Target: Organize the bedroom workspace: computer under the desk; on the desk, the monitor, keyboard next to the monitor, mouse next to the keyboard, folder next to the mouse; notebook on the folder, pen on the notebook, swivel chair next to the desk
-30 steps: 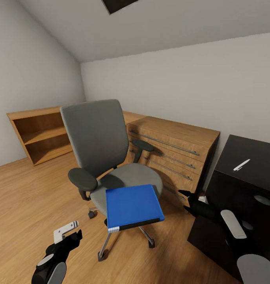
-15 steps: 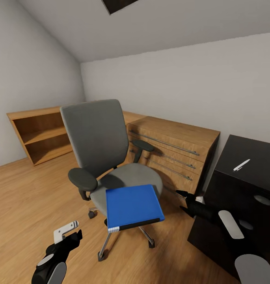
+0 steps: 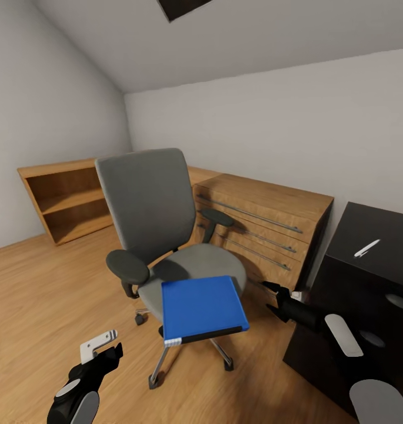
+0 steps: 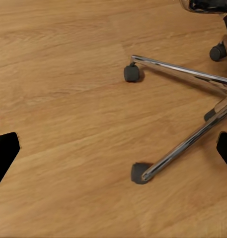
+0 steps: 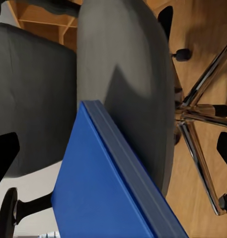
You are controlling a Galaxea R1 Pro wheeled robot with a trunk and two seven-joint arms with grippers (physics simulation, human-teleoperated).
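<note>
The flat bright-blue folder (image 3: pixel 202 307) overhangs the grey swivel chair's (image 3: pixel 166 235) seat front. The right pincer (image 3: pixel 270 294), at its 3 o'clock, gapes empty; a nudge could tip it floorward.

head high; wrists near shared swivel chair (image 3: pixel 166 235)

Both tools (image 3: pixel 98 353) (image 3: pixel 270 297) (left, right) agape.

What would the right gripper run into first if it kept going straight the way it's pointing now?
Most likely the folder on the swivel chair seat: the right gripper points at its near edge, with open air between. Exact depth is hard to judge.
</note>
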